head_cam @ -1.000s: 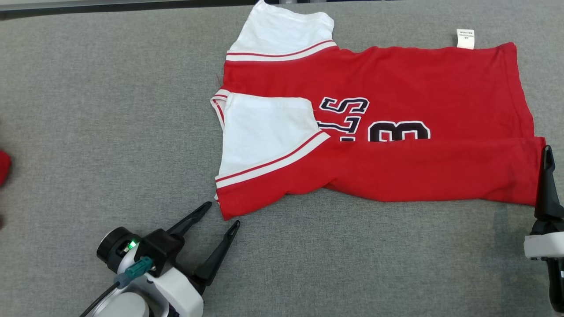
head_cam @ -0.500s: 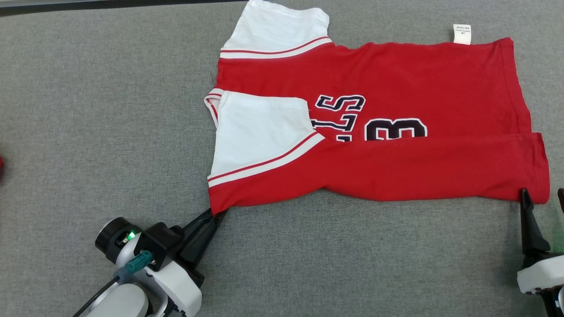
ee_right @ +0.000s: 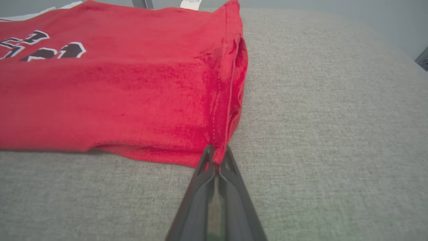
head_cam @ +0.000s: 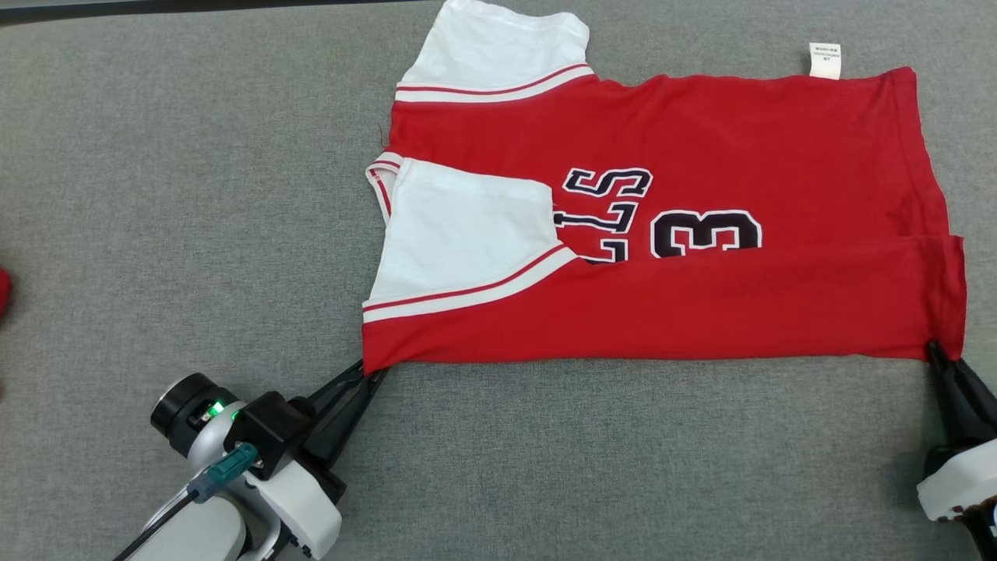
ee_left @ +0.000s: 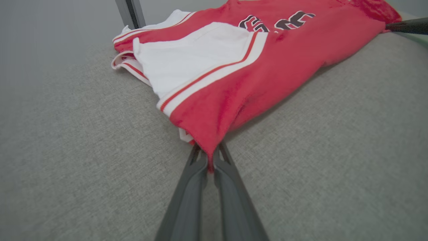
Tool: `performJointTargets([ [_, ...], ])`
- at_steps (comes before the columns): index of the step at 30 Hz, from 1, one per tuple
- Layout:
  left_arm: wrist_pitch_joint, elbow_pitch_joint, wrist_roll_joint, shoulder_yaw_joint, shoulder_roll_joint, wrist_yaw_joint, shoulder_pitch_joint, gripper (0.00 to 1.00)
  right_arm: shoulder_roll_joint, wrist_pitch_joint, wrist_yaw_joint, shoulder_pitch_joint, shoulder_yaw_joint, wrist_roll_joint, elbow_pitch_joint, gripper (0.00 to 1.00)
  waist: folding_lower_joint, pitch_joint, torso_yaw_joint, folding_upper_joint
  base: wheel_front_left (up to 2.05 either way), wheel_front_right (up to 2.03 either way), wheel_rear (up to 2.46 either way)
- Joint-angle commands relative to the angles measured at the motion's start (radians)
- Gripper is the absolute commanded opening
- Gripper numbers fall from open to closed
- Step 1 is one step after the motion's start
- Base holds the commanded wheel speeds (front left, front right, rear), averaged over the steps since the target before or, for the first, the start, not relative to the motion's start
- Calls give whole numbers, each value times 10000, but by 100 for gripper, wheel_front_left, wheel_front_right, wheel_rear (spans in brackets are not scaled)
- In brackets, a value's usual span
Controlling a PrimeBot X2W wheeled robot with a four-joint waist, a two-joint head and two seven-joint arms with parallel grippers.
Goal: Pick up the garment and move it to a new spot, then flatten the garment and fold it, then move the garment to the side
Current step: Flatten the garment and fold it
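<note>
Now we hold the red short-sleeved jersey with white sleeves and dark lettering [head_cam: 701,296] by both corners of its near edge. It lies spread on the grey fabric-covered table [head_cam: 195,195], from the centre of the head view toward 2 o'clock, with the collar side at 9 o'clock and the hem at 3 o'clock.

Our left gripper [head_cam: 366,372], at 7 o'clock, has its two dark fingers pressed together on the shoulder-side corner. Our right gripper [head_cam: 935,352], at 4 o'clock, is pinched in the same way on the hem corner, where the cloth looks doubled. The edge between them runs straight and taut.

We judge that the step in hand is the fold. To do it well, we should raise both corners together at equal height, keep this light tension, and draw them toward 6 o'clock, away from the small white care label [head_cam: 825,60]. If one arm goes faster, the cloth will probably skew. Only the fingertips hold, so a strong pull may slip the corner.

Nothing on the table serves as a container; the jersey rests directly on the cloth.
</note>
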Motion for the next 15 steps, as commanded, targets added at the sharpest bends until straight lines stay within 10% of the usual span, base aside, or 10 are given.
performJointTargets([
  [1,-31,-72,96,0,154,49,-116,0,-212,78,-29,109,23,184,-85,0,0,-29,21,0,0,0,0],
  [15,1319,-2426,253,-447,1442,844,1955,0,-2071,2244,-28,2460,159,2665,-2484,0,0,-601,339,0,0,0,0],
])
